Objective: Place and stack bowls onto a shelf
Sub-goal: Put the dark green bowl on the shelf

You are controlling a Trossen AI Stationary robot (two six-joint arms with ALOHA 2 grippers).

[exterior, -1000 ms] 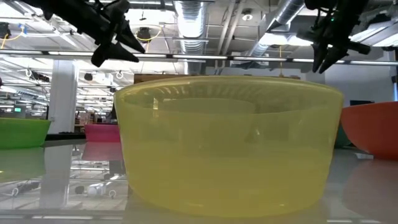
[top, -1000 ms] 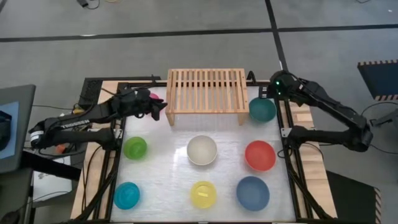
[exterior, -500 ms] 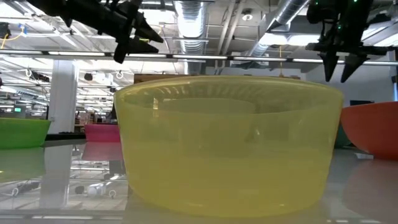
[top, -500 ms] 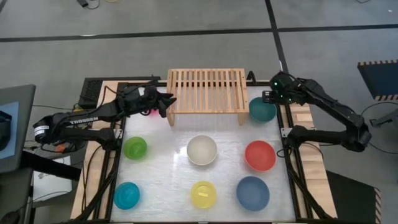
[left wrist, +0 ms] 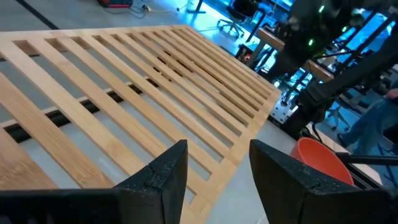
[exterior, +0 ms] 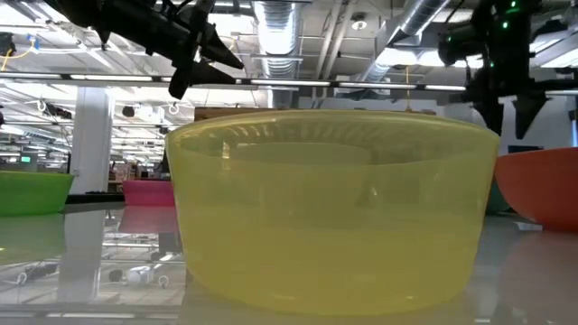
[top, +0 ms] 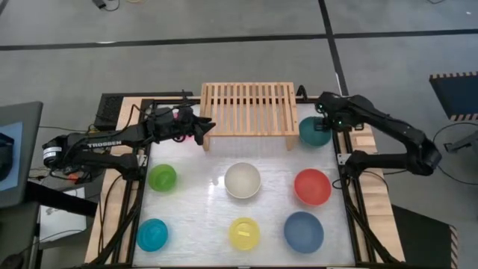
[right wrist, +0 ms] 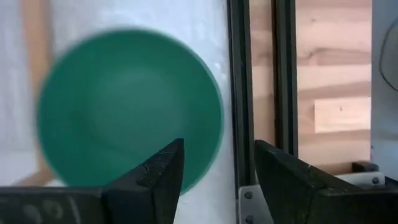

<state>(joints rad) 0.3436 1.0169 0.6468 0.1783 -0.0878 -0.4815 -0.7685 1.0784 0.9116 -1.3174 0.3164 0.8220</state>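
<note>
The light-wood shelf [top: 246,108] stands at the table's far middle on its plank legs. My left gripper [top: 203,127] hovers open by the shelf's left end, above the slatted top [left wrist: 124,93], with nothing between its fingers. The pink bowl [exterior: 149,191] sits on the table under that arm. The dark green bowl [top: 315,133] rests right of the shelf. My right gripper [right wrist: 217,177] hangs open above that bowl's right rim [right wrist: 208,124], pointing steeply down, apart from it. The yellow bowl [exterior: 330,212] fills the low view.
Lime [top: 162,178], white [top: 243,180] and red [top: 312,187] bowls stand in the middle row. Cyan [top: 152,234], yellow [top: 244,233] and grey-blue [top: 303,232] bowls stand in the near row. A black frame rail [right wrist: 239,93] runs just right of the green bowl.
My left gripper has gone toward the table's right, to the shelf's left end, staying open. My right gripper has sunk toward the dark green bowl, tipped to point more steeply down, and opened its fingers wider.
</note>
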